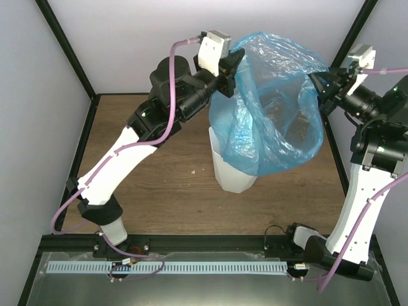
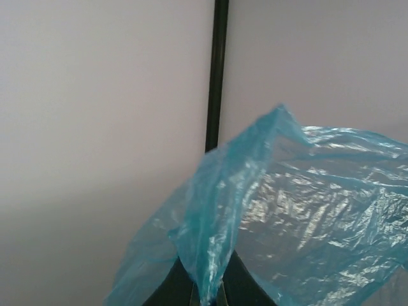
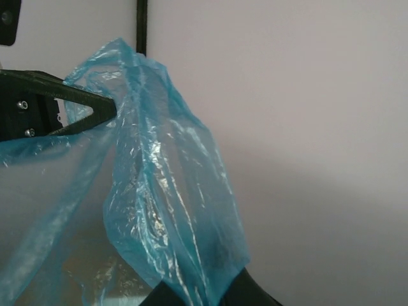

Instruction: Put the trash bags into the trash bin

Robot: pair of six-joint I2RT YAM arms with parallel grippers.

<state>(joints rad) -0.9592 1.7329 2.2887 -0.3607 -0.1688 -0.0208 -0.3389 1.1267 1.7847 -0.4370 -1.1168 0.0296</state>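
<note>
The light-blue translucent trash bag (image 1: 274, 108) hangs open in the air between my two grippers, its bottom sagging over the rim of the white trash bin (image 1: 229, 169), which stands on the wooden table below. My left gripper (image 1: 231, 69) is shut on the bag's left edge; the left wrist view shows the film (image 2: 274, 210) pinched between its fingers (image 2: 208, 299). My right gripper (image 1: 319, 86) is shut on the bag's right edge; its wrist view shows the film (image 3: 166, 210) bunched at its fingers, and the left gripper's black finger (image 3: 76, 105) across the bag.
The wooden table (image 1: 159, 185) sits inside a black-framed enclosure with white walls. A black frame post (image 2: 217, 70) stands behind the bag. Both arms reach high over the table's middle and back.
</note>
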